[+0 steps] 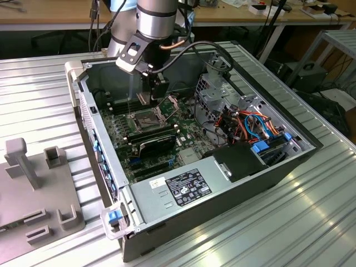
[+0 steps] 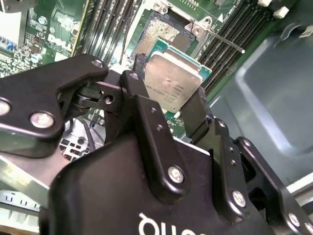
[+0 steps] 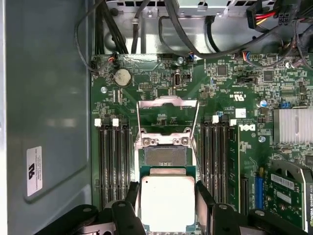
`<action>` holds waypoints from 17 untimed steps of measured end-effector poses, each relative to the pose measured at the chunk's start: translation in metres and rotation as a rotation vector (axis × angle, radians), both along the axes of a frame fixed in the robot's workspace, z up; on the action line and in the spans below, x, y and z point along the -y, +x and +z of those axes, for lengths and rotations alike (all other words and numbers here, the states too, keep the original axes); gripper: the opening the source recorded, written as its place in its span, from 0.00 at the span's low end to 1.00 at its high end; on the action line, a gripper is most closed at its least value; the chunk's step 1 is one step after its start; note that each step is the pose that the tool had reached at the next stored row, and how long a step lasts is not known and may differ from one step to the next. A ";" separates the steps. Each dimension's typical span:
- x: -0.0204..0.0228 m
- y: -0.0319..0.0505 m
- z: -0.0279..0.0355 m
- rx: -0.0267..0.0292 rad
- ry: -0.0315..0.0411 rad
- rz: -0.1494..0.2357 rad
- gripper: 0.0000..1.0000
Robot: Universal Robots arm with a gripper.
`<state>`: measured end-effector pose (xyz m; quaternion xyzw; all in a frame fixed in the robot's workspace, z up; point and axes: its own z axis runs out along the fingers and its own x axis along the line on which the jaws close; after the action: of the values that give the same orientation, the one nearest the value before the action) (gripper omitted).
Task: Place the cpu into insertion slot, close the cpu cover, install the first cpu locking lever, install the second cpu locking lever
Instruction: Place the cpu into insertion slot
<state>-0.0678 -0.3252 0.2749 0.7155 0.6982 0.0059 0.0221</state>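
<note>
Gripper: my black two-fingered gripper [image 3: 167, 197] is clamped on the chip right now, with one black finger [image 2: 146, 115] pressed against each of two opposite edges.
Arm: in the exterior view the gripper [image 1: 158, 95] hangs down inside the open grey metal computer case [image 1: 86, 111], over the socket area.
Cpu: the small flat square cpu [image 2: 172, 81], silver-grey metal on top with a green rim, sits gripped between my fingers, its metal face up toward both wrist cameras.
Position: in the first wrist view the cpu [image 3: 167, 203] overlaps the near edge of the socket; whether it touches there I cannot tell.
Insertion slot: the square dark insertion slot [image 3: 164, 155] with its metallic rim lies bare, its pin field showing, between two banks of long black memory slots [image 3: 113, 161].
Cpu cover: the thin silver-grey metal frame of the cpu cover [image 3: 168, 102] stands swung open on the far side of the slot.
Lever: a thin metal locking lever [image 2: 226, 41] is unlatched, angling out over the memory slots.
Board: the green motherboard [image 3: 161, 78] spreads all around.
</note>
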 end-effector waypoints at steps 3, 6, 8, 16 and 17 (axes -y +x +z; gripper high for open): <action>0.0003 0.0001 -0.0096 0.0001 0.0001 0.046 0.55; 0.0029 0.0000 -0.0166 0.0001 0.0001 0.049 0.55; 0.0036 0.0000 -0.0214 0.0002 0.0001 0.046 0.55; 0.0039 0.0002 -0.0388 0.0002 0.0001 0.006 0.55; 0.0039 0.0002 -0.0392 0.0003 0.0004 0.006 0.55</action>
<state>-0.0677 -0.3291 0.2357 0.7136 0.7002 0.0062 0.0220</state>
